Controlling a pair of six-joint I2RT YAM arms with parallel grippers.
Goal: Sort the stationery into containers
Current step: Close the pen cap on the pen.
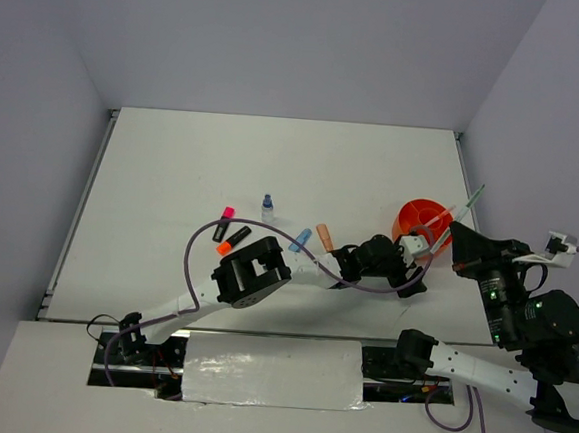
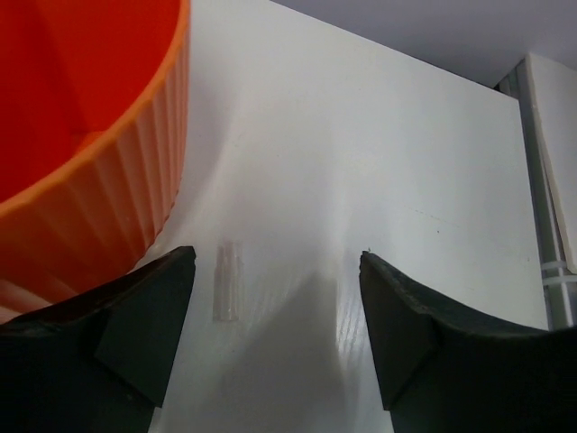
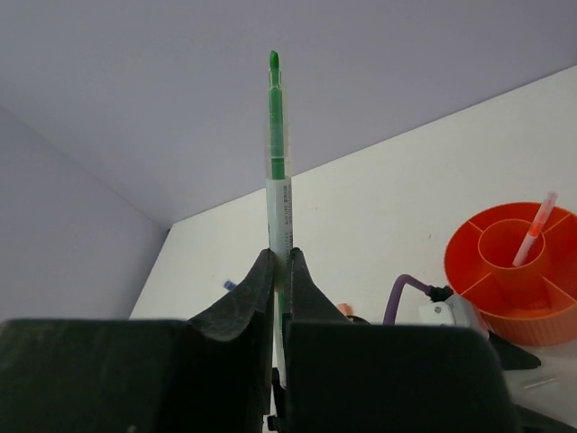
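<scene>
Right end effector (image 3: pixel 280 262) is clamping the green-tipped pen (image 3: pixel 277 135) upright, near the orange bowl (image 3: pixel 464 262). Left end effector (image 2: pixel 275 262) is standing with jaws apart beside the bowl wall. I am advising: tilt the pen over a compartment, descend, then release.

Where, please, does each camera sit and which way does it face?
Top external: above and behind the robot, looking down on the table; left arm and right arm show.
Left wrist: faces across the table beside the orange bowl; the open left hand shows.
Right wrist: looks along the right hand, shut on a green pen, toward the far wall.
All share the orange bowl.
</scene>
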